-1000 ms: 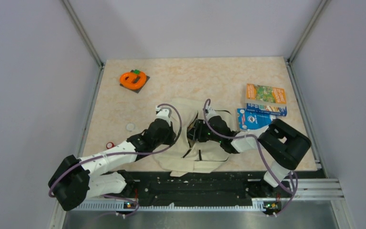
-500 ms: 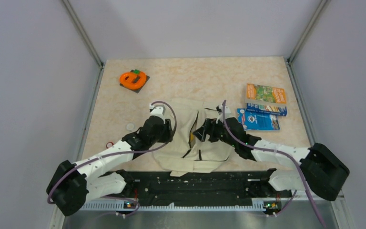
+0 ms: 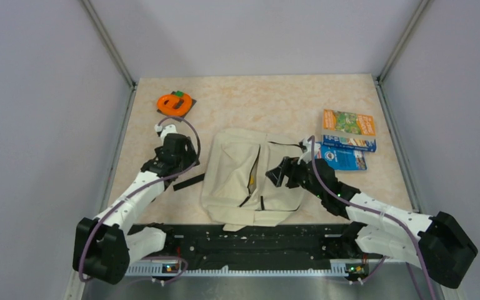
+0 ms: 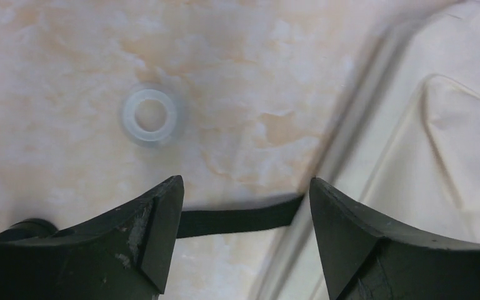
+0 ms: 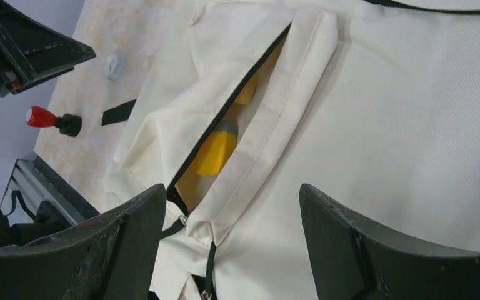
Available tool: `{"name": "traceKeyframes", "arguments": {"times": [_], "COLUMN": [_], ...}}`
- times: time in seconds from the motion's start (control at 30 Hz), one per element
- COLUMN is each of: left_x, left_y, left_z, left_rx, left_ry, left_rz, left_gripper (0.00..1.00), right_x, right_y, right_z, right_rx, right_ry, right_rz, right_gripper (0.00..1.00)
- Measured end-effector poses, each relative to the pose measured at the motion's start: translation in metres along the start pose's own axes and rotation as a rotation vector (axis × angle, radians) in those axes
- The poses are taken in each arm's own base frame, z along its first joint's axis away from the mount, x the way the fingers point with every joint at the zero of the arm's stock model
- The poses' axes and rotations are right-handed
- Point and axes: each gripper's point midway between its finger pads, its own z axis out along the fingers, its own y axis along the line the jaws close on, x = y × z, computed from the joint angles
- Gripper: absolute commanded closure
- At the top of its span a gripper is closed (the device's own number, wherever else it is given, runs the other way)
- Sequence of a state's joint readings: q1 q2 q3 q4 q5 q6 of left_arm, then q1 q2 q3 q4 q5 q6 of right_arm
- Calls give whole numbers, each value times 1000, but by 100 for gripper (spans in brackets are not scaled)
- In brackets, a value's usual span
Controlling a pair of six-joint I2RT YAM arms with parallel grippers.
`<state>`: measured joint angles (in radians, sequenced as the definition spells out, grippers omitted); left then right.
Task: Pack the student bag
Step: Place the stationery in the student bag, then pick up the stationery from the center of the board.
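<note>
We see the bag (image 3: 240, 187) lying flat on the table (image 3: 275, 106), close to the arm bases. Its zip (image 5: 233, 103) is open, and a yellow item (image 5: 215, 150) shows inside. Our right gripper (image 5: 231, 206) hovers over the bag's opening, jaws apart, holding nothing. Our left gripper (image 4: 240, 200) hangs just left of the bag, jaws apart and empty, above a black strap (image 4: 240, 220). A white ring (image 4: 150, 116) lies farther from the bag. Booklets (image 3: 348, 140) lie right of the bag.
</note>
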<state>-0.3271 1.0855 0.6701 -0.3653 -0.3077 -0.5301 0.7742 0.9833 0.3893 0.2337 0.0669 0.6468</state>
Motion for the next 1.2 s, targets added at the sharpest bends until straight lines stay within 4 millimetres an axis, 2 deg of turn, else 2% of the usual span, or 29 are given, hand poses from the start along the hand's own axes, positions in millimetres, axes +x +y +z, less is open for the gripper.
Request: {"name": "traceKeyframes", "arguments": {"times": [0.17,0.3,0.53,0.8,1.07,1.2], "left_x": [6,15,15,8,11,13], "left_y": [36,48,54,62,66,61], "left_z": [22,38,55,79,91,92], "left_rx": [-161,-237,-287,-314,-286,-260], "left_ry": [64,128,169,215,260,274], "left_rz": [-19,0,11,-4,-29,-33], "left_gripper": [34,39,40,43,61,79], "right_x": [6,5,11,8,12,10], "right_y": [-6,-6,-10,-5,-9,-6], "right_z": [-3,-5,-8,-7,-7,-7], "right_rx": [9,3,-5,-26,-20,-33], "right_ry": [12,7,24,14,19,13], "right_rz": [2,5,10,12,19,23], "right_gripper": [24,24,24,25,25,26]}}
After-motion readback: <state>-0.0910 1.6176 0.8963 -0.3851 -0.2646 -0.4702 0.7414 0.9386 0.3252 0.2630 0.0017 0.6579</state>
